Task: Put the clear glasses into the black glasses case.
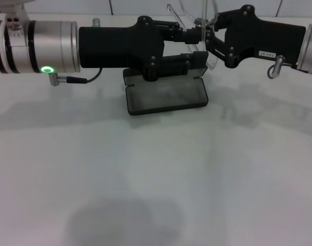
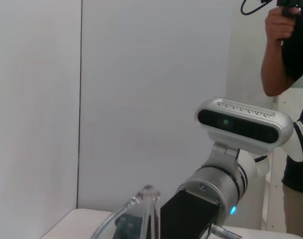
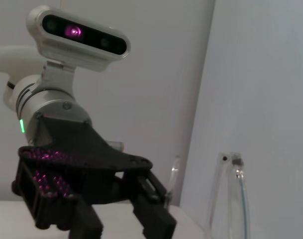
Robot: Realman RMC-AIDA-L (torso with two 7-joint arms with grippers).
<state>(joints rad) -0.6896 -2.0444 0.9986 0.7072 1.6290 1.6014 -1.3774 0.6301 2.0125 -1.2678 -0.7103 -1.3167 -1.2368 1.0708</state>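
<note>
The clear glasses hang in the air above the back of the table, their arms pointing up. My right gripper comes in from the right and is shut on them. From the left, my left gripper meets it, open, with one finger above and one below beside the glasses. Right under both grippers lies the black glasses case, open on the table with its grey lining up and its lid partly hidden behind the left gripper. The glasses show close up in the left wrist view, and the glasses also show in the right wrist view, beside the open left gripper.
The white table stretches toward me in front of the case. A tiled wall runs behind it. A person stands beyond the right arm in the left wrist view.
</note>
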